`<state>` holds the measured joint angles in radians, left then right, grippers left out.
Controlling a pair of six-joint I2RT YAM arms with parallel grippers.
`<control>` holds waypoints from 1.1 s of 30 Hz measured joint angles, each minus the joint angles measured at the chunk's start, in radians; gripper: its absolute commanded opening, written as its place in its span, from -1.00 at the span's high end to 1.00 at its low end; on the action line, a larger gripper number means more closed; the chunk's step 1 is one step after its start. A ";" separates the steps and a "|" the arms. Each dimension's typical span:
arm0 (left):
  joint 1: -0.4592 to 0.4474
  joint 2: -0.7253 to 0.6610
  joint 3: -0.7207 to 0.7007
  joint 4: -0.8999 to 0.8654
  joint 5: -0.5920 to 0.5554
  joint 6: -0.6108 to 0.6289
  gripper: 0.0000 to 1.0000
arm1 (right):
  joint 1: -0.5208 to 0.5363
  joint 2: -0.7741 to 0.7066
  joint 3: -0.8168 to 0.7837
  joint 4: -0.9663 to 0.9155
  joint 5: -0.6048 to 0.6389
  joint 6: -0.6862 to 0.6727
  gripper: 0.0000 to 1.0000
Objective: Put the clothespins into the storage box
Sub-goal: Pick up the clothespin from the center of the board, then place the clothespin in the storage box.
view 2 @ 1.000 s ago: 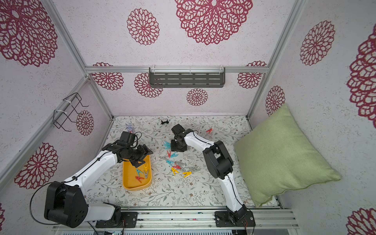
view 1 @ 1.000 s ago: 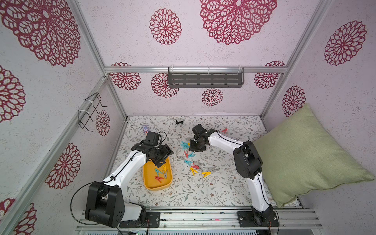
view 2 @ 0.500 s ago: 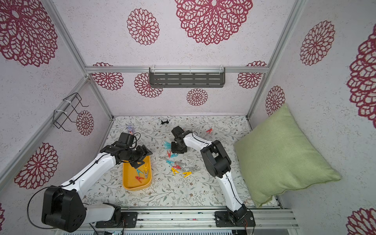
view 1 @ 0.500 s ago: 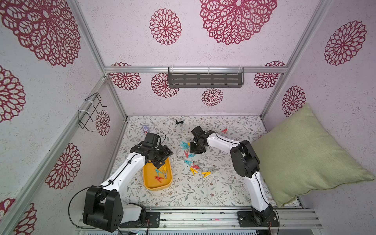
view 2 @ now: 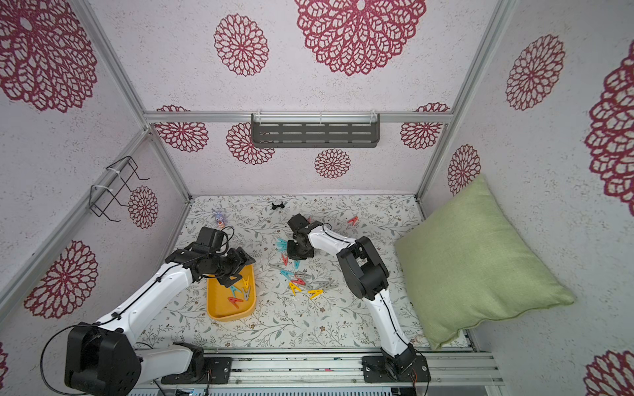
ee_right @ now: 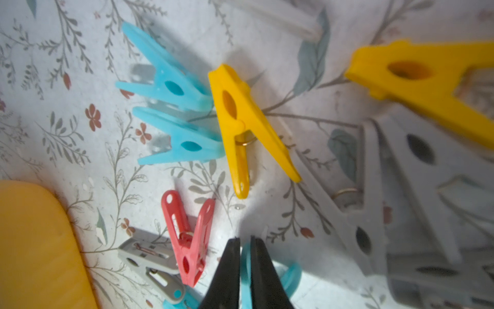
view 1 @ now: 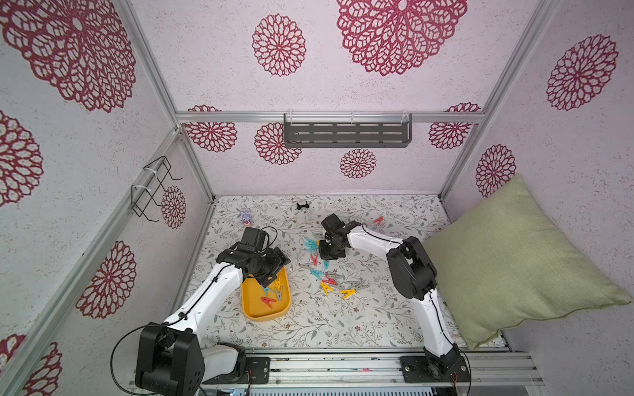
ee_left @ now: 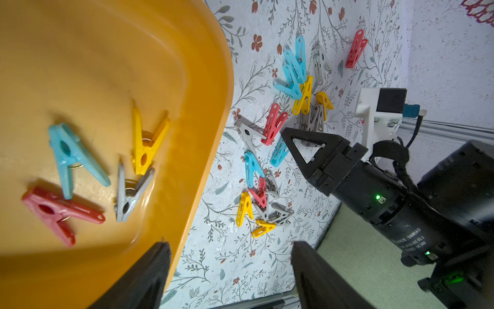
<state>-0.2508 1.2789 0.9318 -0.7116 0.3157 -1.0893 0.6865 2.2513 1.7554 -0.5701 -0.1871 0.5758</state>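
1. Teal plastic shows as a thin strip between the fingers of the right tool (ee_right: 244,239). They are drawn almost together on a teal peg (ee_right: 246,270) at the far end of the loose pile, about mid-worktop.
2. The left tool (ee_left: 228,243) hangs over the far end of the storage box (view 1: 254,303) with its fingers well apart and nothing between them.
3. The box lies on the left half of the worktop (view 1: 308,329), nearer the front edge than the far one. Four pegs lie flat inside: a light-blue peg (ee_left: 72,157), a yellow peg (ee_left: 145,144), a grey peg (ee_left: 131,190) and a red peg (ee_left: 58,211).
4. The other clothespins (view 1: 329,279) are scattered in the middle of the worktop, just right of the box, with several overlapping. A stray red peg (view 1: 378,220) lies apart, toward the far edge.
5. These look light, stiff and smooth, each with a wire spring at the pivot. One would probably skid or flip under a glancing touch.
6. The surest hold seems to be across the flat sides near the spring. Squeezing the splayed tails would open the mouth and make the grip springy.
7. The held peg lies close among others, so a slow, straight lift should keep it from dragging them along.
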 measured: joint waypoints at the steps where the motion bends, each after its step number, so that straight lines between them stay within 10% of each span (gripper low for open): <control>1: 0.000 -0.001 0.000 0.000 -0.002 0.000 -0.58 | 0.001 -0.001 0.000 0.000 0.001 -0.002 0.85; 9: 0.022 -0.030 0.019 -0.033 -0.026 0.029 -0.58 | 0.035 -0.004 0.136 -0.111 0.035 -0.042 0.91; 19: 0.279 -0.240 0.003 -0.156 -0.013 0.119 -0.59 | 0.229 0.166 0.806 -0.272 0.028 -0.115 0.90; 33: 0.487 -0.468 -0.167 -0.345 0.040 0.212 -0.60 | 0.385 0.340 0.754 -0.310 -0.133 -0.157 0.75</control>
<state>0.2363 0.8112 0.7647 -1.0565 0.3553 -0.8776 1.0714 2.5912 2.5092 -0.8803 -0.3202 0.4187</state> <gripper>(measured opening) 0.800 0.081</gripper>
